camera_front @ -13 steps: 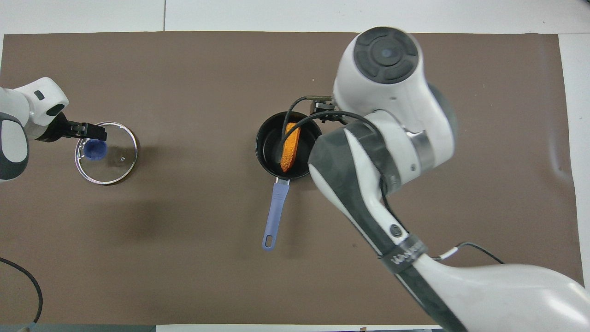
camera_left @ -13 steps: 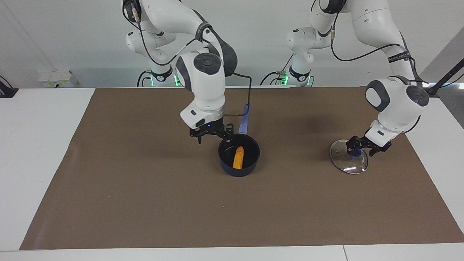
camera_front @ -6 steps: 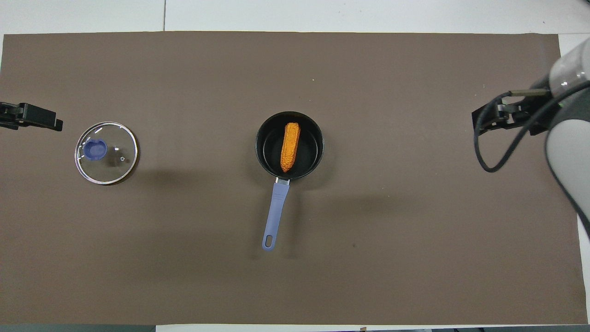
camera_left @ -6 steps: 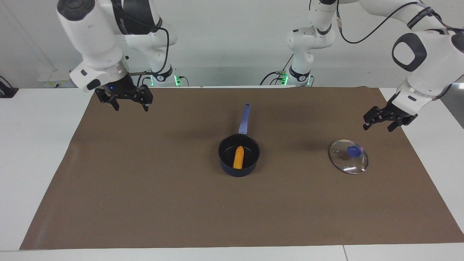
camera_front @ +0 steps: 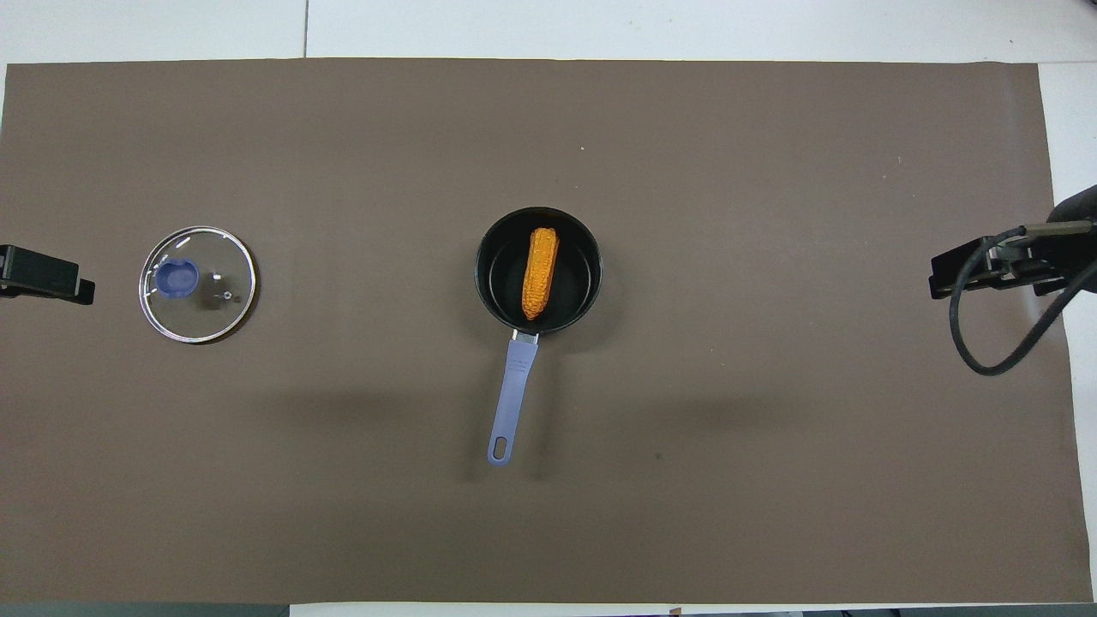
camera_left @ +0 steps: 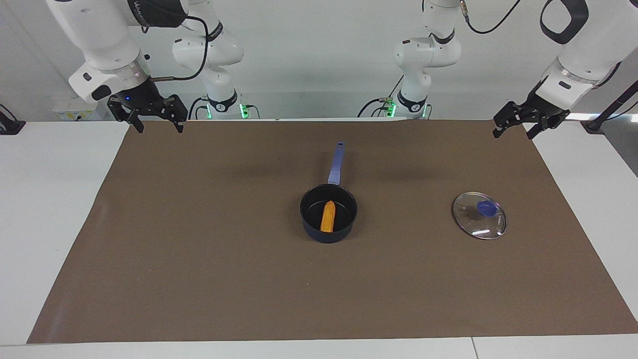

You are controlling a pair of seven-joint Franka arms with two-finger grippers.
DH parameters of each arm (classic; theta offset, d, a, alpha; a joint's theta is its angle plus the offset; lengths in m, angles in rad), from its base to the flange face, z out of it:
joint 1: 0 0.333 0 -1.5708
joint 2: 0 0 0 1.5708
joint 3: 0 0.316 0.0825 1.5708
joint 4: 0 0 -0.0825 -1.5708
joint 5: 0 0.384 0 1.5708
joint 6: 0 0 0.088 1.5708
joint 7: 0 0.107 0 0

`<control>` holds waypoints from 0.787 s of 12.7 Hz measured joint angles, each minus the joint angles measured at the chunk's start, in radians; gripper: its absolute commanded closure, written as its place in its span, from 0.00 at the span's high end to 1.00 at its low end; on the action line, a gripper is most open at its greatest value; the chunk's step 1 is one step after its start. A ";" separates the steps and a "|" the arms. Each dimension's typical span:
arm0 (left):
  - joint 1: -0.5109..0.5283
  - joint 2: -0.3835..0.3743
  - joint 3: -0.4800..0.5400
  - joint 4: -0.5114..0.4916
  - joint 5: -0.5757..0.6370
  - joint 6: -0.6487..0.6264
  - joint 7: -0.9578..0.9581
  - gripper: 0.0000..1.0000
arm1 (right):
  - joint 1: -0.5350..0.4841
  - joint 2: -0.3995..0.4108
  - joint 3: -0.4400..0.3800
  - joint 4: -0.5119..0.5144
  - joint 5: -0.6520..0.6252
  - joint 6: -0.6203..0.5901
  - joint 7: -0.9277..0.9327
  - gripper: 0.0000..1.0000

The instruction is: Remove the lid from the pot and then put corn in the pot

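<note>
Brown mat, job looks done: corn in pot, lid off.
Right pincer (camera_left: 155, 119) hangs open, empty; the corn (camera_left: 327, 216) lies in the pot (camera_left: 328, 213) mid-surface; the lid (camera_left: 479, 215) rests apart toward the left arm's end; left pincer (camera_left: 523, 121) open, empty.

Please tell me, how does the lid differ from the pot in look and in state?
The lid is a flat clear glass disc with a metal rim; the pot is a deep dark pan with a long handle. The lid lies bare on the brown mat toward the left arm's end; the pot at the middle holds the corn. Both are round with blue parts.
</note>
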 measured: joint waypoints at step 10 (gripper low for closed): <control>-0.070 -0.030 -0.004 -0.036 0.041 0.046 -0.075 1.00 | -0.078 0.009 0.003 -0.013 0.000 0.025 -0.022 1.00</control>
